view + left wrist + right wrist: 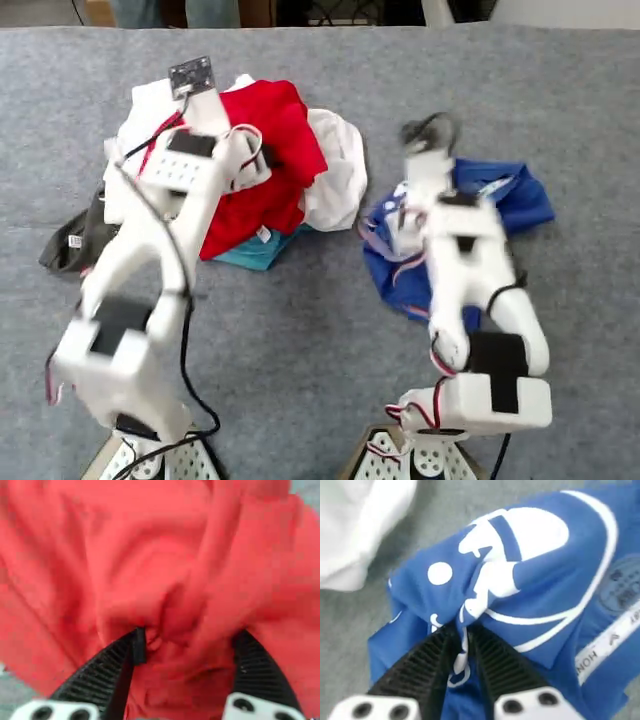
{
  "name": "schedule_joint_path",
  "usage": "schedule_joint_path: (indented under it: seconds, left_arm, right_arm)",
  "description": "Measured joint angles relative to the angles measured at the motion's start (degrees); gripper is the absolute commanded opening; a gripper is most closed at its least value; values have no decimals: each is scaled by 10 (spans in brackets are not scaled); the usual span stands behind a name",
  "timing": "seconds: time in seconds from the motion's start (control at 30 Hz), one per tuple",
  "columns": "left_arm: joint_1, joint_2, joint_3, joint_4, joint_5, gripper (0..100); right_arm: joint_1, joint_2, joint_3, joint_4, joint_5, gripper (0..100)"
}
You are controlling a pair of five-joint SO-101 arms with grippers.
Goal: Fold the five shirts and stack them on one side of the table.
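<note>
Left heap: crumpled red cotton shirt (265, 165) over a white shirt (335, 170), towards the far-left corner of the grey felt worktop (300, 340).
Left gripper (190, 650): spread, red fold between jaws.
Right gripper (465, 642): clenched on crumpled blue printed shirt (545, 605), right of centre, well off the right edge.

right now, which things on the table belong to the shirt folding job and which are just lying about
Part of the job: red shirt, with the left gripper open on it; blue shirt, pinched in the right gripper; white shirt; teal shirt; dark shirt.

Just there: grey table cover; black cable along an arm.
</note>
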Motion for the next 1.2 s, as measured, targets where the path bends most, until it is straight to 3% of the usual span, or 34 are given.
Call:
schedule_joint_path:
  seconds: [0.1,0.2,0.23,0.53,0.7,1.03,1.2]
  left_arm:
    - [-17,118,-111,41,6,214]
    - [-33,219,-222,92,7,34]
    - [-39,246,-258,109,7,20]
    - [-128,390,-589,327,2,29]
    - [-233,402,-825,401,-83,29]
    - [-447,379,-859,411,-109,35]
    - [-465,378,-828,411,-127,216]
  right_arm:
    - [-1,-9,42,-81,2,15]
    - [1,-9,50,-96,3,15]
    - [1,-10,51,-98,3,15]
    - [2,-10,53,-99,3,15]
    - [2,-10,53,-103,3,15]
    - [2,-10,53,-103,3,15]
    - [2,-10,53,-103,3,15]
